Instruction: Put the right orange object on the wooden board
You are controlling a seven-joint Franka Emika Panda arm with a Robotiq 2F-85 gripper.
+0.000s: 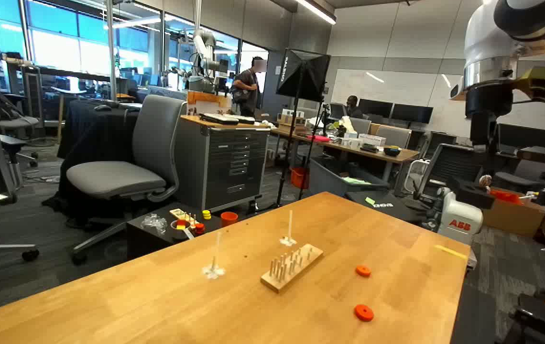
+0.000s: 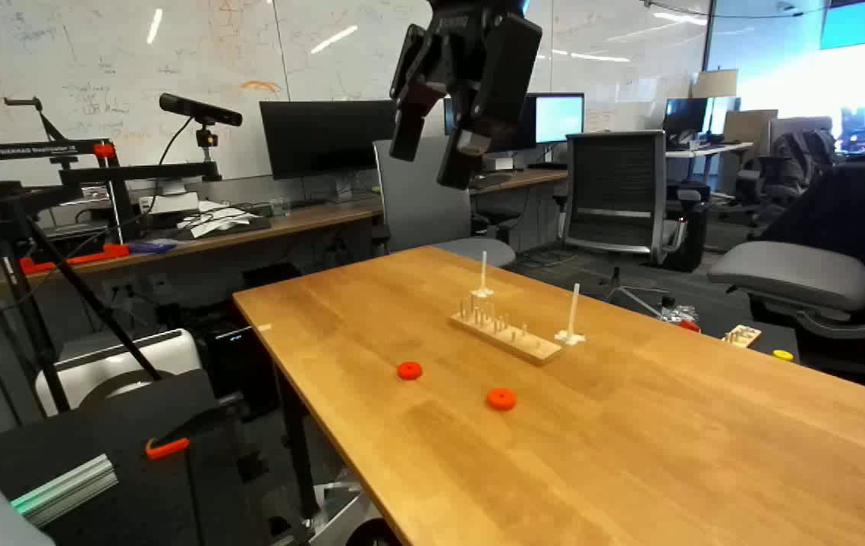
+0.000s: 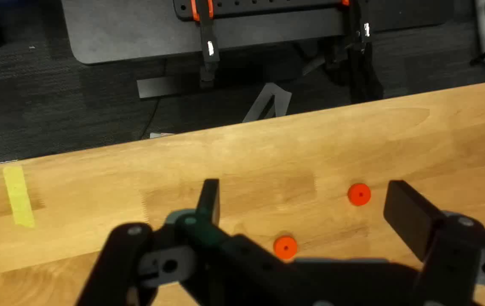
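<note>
Two red-orange discs lie apart on the tabletop. The right orange object (image 2: 501,399) is the right one in that exterior view and in the wrist view (image 3: 359,194); it is the nearer disc in an exterior view (image 1: 364,312). The look-alike disc shows in all views (image 1: 363,271) (image 2: 410,370) (image 3: 285,247). The wooden board (image 1: 296,271) with upright pegs lies on the table beyond the discs in an exterior view (image 2: 504,339); it is out of the wrist view. My gripper (image 2: 429,163) is open, empty and high above the table; both discs show between its fingers in the wrist view (image 3: 304,193).
Two thin upright rods (image 1: 290,229) (image 1: 217,253) on white bases stand on the table close to the board. Yellow tape (image 3: 19,195) marks the tabletop near its edge. A dark bench (image 3: 132,32) with clamps stands past the table edge.
</note>
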